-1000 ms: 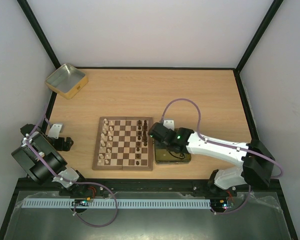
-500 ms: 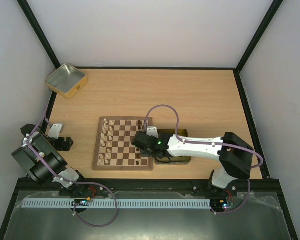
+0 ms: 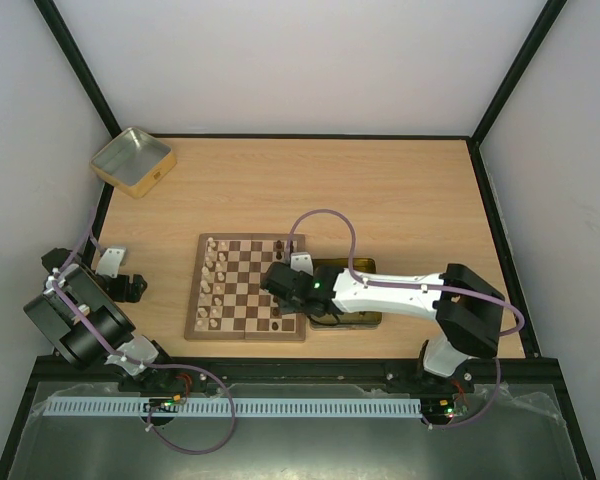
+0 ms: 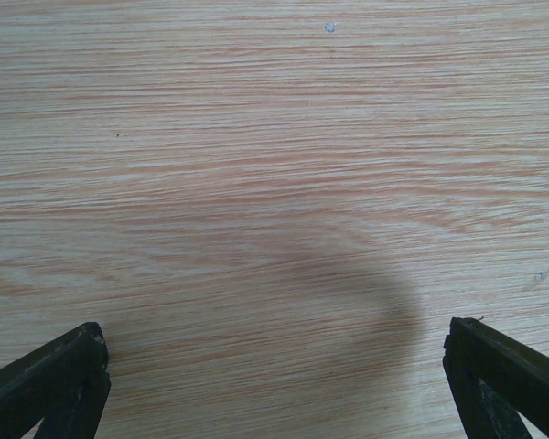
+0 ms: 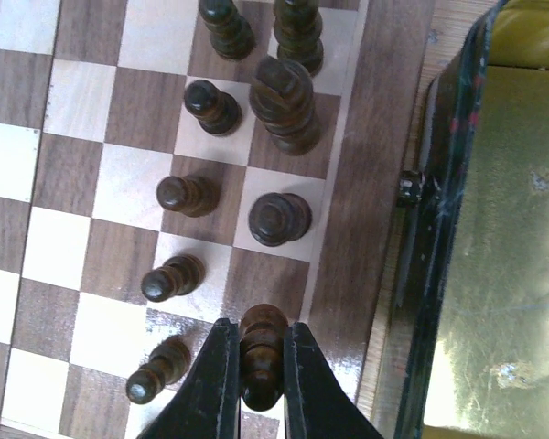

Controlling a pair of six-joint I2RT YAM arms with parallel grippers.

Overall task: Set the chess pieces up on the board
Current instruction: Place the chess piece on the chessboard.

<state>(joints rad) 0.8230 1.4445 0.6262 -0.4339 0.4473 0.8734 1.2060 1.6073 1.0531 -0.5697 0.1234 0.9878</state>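
Sitting on pale wooden table (image 3: pixel 400 190), checkered board (image 3: pixel 242 287), white walls (image 3: pixel 310 60)

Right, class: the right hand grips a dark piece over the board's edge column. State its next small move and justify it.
Probably lower it straight down onto its square before letting go. The right hand is shut on the dark piece over the outermost column of the board, in line with the standing dark pieces, so the placement looks about right.

The board (image 3: pixel 245 290) lies flat. Pale cream pieces (image 3: pixel 212 282) line its left side, dark brown pieces (image 5: pixel 279 218) its right (one dark piece (image 5: pixel 262 315), upright, sits clamped in the right gripper (image 5: pixel 261 343)).
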